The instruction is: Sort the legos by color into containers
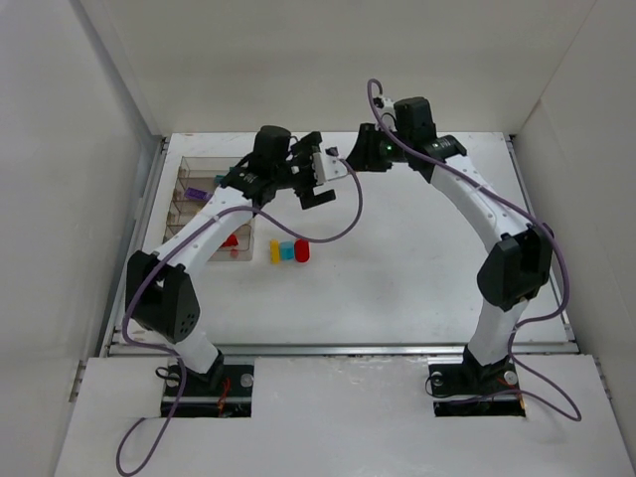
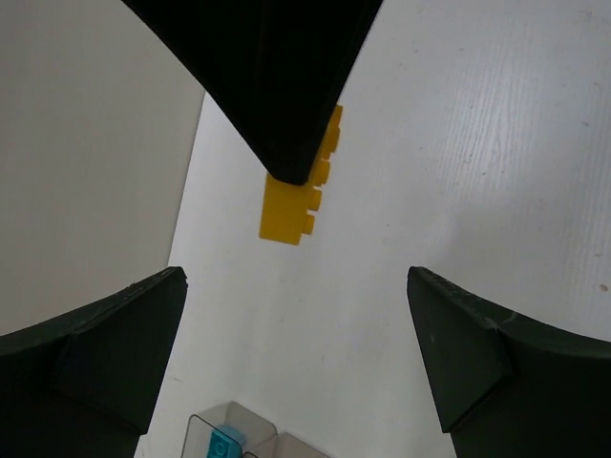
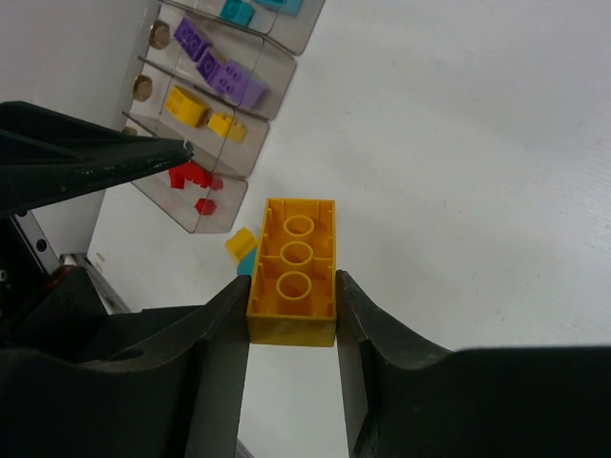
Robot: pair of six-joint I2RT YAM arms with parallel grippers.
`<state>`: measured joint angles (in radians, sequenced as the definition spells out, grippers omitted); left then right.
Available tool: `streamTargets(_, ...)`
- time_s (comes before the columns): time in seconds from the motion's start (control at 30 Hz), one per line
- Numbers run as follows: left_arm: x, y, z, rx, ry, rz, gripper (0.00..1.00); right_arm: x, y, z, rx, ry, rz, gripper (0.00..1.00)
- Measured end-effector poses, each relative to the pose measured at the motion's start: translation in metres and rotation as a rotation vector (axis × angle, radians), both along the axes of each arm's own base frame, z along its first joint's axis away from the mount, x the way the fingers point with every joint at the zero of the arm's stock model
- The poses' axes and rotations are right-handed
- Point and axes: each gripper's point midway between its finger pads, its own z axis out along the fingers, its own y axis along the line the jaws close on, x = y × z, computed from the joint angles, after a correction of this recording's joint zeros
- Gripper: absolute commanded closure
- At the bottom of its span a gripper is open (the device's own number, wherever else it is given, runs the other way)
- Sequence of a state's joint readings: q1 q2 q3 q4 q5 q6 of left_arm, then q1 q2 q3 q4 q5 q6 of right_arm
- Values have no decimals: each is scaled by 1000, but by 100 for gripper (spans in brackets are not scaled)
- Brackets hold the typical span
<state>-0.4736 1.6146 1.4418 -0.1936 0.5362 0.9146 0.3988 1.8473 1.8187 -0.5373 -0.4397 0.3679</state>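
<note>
The yellow brick (image 3: 291, 279) is held off the tabletop (image 1: 417, 258) by the right claw (image 3: 293, 286). The jaws are closed partway onto its long sides, and its hollow underside is turned toward the wrist camera. The left claw (image 2: 296, 286) is spread fully wide and nothing is held in it. In the overhead view it is seen just beside the right claw, at that claw's 8 o'clock.

The organizer (image 1: 214, 169) lies at the tabletop's 10 o'clock. Its rows are already partly filled with teal bricks (image 3: 237, 10), purple bricks (image 3: 218, 69), small yellow bricks (image 3: 186, 103) and red bricks (image 3: 191, 176). The yellow row sits between the purple and the red.

The step in hand is judged to be the handing of the held brick to the open left claw. It would be done well if the left claw were first closed on the brick, and only then the right claw let go. The brick should then be carried toward 9 o'clock, well above the rim. This brick looks large against the narrow rows, so its long side is best lined up with the row's length before it is lowered. The left claw's jaws should be parted only once it hangs low between the dividers, so that no bounce into the purple or red row is risked.

Three bricks lie loose at the organizer's 5 o'clock, not yet sorted: a loose yellow brick (image 1: 275, 250), a loose teal brick (image 1: 286, 250) and a loose red brick (image 1: 302, 250).
</note>
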Motion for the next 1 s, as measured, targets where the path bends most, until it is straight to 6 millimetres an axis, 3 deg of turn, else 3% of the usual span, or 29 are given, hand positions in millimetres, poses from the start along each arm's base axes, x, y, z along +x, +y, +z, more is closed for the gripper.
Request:
streamTargets(0.17, 4, -11, -3, 17, -41, -18, 0, -11, 4, -13, 18, 56, 28, 100)
streamTargets(0.3, 9, -18, -10, 22, -39, -23, 0, -15, 8, -10, 44, 60, 53, 100)
streamTargets(0.4, 11, -21, -12, 24, -33, -27, 7, -20, 11, -5, 65, 59, 72, 100)
streamTargets(0.47, 12, -24, -10, 20, -34, -32, 33, -21, 13, -3, 75, 59, 81, 100)
streamTargets(0.53, 12, -28, -6, 13, -38, -38, 46, -24, 15, -2, 84, 65, 92, 100)
streamTargets(0.57, 11, -29, -4, 8, -40, -41, 61, -25, 16, -1, 89, 68, 100, 100)
streamTargets(0.67, 7, -31, -5, 3, -11, -48, 86, -21, 18, 9, 103, 37, 100, 100)
streamTargets(0.7, 5, -32, -5, -1, -7, -51, 100, -19, 18, 11, 102, 27, 98, 100)
streamTargets(0.73, 5, -33, -4, -4, -5, -50, 100, -19, 18, 12, 102, 25, 98, 100)
streamTargets(0.77, 5, -33, -4, -8, 0, -45, 100, -19, 18, 12, 103, 24, 98, 95)
streamTargets(0.8, 5, -33, -4, -12, 9, -41, 100, -19, 18, 12, 104, 25, 98, 83)
streamTargets(0.83, 4, -33, -5, -14, 20, -38, 100, -19, 18, 11, 105, 27, 100, 39)
streamTargets(0.87, 3, -32, -6, -16, 29, -33, 100, -20, 19, 11, 108, 33, 99, 5)
streamTargets(0.9, 4, -32, -5, -18, 34, -25, 100, -21, 19, 10, 108, 42, 102, 0)
streamTargets(1.0, 7, -23, -6, -29, 63, 10, 100, -17, 21, 12, 105, 43, 105, 0)
